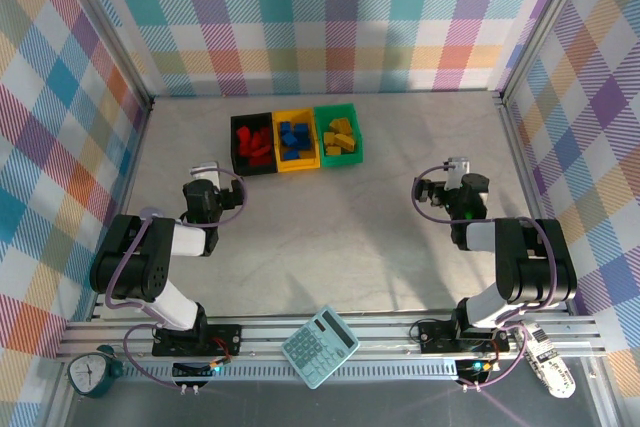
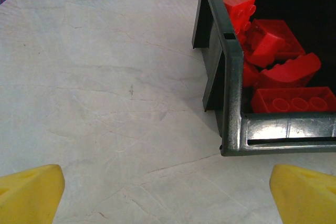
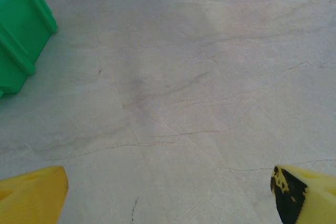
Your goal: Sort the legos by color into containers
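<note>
Teal calculator [image 1: 320, 346] on the near rail. Left gripper [image 2: 168, 200] and right gripper [image 3: 168, 198]: jaws wide apart, nothing held, over bare table [image 1: 340, 237]. Left one is just short of the black bin [image 1: 238, 152]. Far centre, bins in a row: black has red legos [image 1: 256, 143], yellow bin [image 1: 297, 166] blue legos [image 1: 294, 139], green bin [image 1: 342, 160] yellow legos [image 1: 339, 136]

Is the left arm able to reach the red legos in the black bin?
Probably yes: the red legos lie in the open-topped black bin just ahead of the open left fingers, with bare table between.
</note>
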Robot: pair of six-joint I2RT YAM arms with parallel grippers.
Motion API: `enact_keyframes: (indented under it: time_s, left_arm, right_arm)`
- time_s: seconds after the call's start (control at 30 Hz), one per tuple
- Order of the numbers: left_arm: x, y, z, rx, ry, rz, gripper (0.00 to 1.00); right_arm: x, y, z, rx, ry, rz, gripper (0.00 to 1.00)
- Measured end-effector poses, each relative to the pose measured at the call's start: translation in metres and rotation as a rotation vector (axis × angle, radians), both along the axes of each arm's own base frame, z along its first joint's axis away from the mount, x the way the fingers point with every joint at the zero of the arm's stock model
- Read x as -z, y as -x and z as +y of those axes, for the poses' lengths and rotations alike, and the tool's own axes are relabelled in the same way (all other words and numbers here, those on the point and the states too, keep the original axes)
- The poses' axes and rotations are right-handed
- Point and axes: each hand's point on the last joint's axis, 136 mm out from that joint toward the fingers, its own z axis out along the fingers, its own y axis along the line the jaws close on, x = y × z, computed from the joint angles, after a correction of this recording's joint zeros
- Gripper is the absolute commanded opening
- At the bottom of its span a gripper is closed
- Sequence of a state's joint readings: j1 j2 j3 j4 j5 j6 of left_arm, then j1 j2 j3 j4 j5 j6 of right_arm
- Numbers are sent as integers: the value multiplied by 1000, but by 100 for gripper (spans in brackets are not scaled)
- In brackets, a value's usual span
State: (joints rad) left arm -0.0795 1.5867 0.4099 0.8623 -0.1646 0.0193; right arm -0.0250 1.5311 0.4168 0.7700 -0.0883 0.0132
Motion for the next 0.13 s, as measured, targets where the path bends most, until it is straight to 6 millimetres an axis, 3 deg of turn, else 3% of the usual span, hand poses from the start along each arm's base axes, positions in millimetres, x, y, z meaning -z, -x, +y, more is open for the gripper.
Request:
enact_keyframes:
  time_s: [0.13]
  left_arm:
    - [0, 0, 0, 0, 0, 0, 100]
  right_arm:
    - [0, 0, 0, 0, 0, 0, 99]
